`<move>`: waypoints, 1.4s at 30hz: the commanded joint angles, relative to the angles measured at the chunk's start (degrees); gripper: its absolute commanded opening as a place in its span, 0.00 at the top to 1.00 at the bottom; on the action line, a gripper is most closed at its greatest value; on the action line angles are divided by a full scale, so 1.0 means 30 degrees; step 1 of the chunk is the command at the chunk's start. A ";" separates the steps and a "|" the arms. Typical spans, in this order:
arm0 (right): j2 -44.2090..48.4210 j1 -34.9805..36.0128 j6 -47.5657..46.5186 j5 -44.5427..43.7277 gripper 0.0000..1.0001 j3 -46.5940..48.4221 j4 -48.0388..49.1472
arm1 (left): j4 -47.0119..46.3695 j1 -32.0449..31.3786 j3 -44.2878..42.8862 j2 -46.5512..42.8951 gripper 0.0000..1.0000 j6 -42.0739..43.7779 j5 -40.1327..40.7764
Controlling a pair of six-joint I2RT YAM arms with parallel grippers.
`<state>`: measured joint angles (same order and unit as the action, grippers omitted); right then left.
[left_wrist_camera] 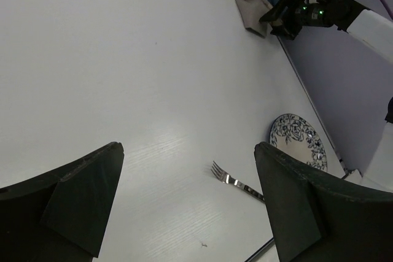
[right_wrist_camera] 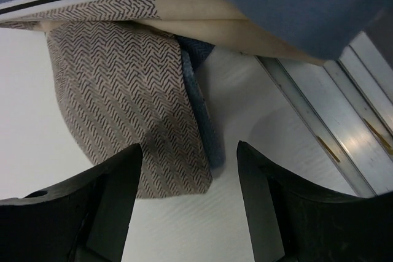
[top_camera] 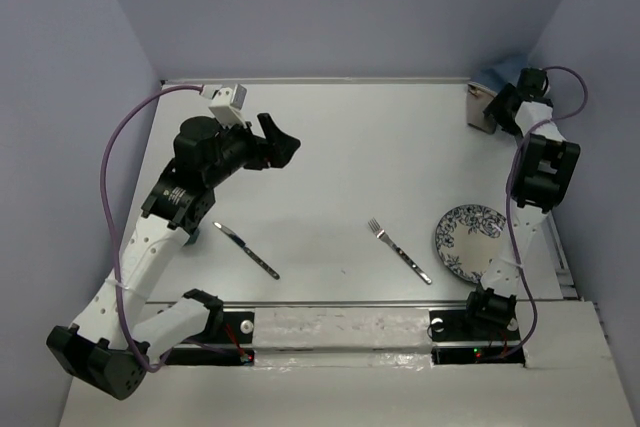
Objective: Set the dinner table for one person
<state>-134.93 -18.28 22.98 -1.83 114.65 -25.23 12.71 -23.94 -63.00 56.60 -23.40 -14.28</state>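
Only the right wrist view showed herringbone weave on the folded blue-and-tan cloth placemat, far-right corner. Both the left gripper and right gripper gaped empty over the smooth off-white dinner table.

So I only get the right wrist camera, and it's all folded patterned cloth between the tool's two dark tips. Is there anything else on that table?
Observer: Yes. The top view shows a blue-patterned plate towards the near right corner of the table.
Operator: Any cutlery?
Observer: A fork lies just left of the plate, not touching it, and a knife lies farther left.
Operator: What's the other arm doing?
Observer: Its left tool hangs open above bare table, holding nothing.
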 commanded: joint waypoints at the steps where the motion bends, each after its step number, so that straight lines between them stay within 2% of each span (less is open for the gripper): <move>1: -0.1043 -0.0234 0.0511 0.1367 0.32 0.1597 0.0530 | 0.0070 -0.0046 -0.0122 -0.0234 0.01 -0.0169 0.0395; 4: -0.1980 -0.0234 0.0833 0.2419 0.36 0.2123 0.0501 | 0.0099 -0.0046 -0.0268 0.0000 0.01 -0.0053 0.0571; 5: -0.2246 -0.0234 0.0922 0.2831 0.49 0.2299 0.0530 | 0.0128 -0.0046 -0.0356 0.0059 0.01 0.0006 0.0630; 7: -0.2686 -0.0234 0.1069 0.3884 0.64 0.2796 0.0588 | 0.0216 -0.0046 -0.0589 0.0322 0.01 0.0123 0.0775; 8: -0.3007 -0.0234 0.1302 0.4905 0.80 0.2915 0.0676 | 0.0275 -0.0046 -0.0649 0.0468 0.01 0.0269 0.0835; 10: -0.3128 0.0175 0.1479 0.6370 0.99 0.3208 0.0998 | 0.0392 -0.0046 -0.0912 0.0587 0.01 0.0503 0.1156; 18: 0.0587 0.3161 0.0630 0.7755 1.00 0.4818 0.1467 | 0.0626 -0.0046 -0.1879 0.0997 0.01 0.1090 0.2182; 21: 0.3774 0.4509 0.0454 0.8195 1.00 0.5375 0.1644 | 0.0947 -0.0046 -0.2143 0.0939 0.01 0.1236 0.2853; 28: 0.8554 0.6007 0.2411 1.0154 1.00 0.6867 0.2549 | 0.1886 0.0013 -0.2758 0.0880 0.01 0.1267 0.4556; 36: 0.9559 0.6007 0.3735 1.1212 1.00 0.7459 0.3431 | 0.2178 0.0042 -0.2964 0.0997 0.01 0.1032 0.5317; 42: 0.9094 0.5627 0.3587 1.0275 1.00 0.2837 0.3783 | 0.1976 0.0042 -0.2146 0.1201 0.01 0.1207 0.5260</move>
<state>-101.38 -0.32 31.94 29.12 132.03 -12.03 20.03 -23.92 -69.06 60.05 -20.60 0.91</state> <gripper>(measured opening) 0.011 0.989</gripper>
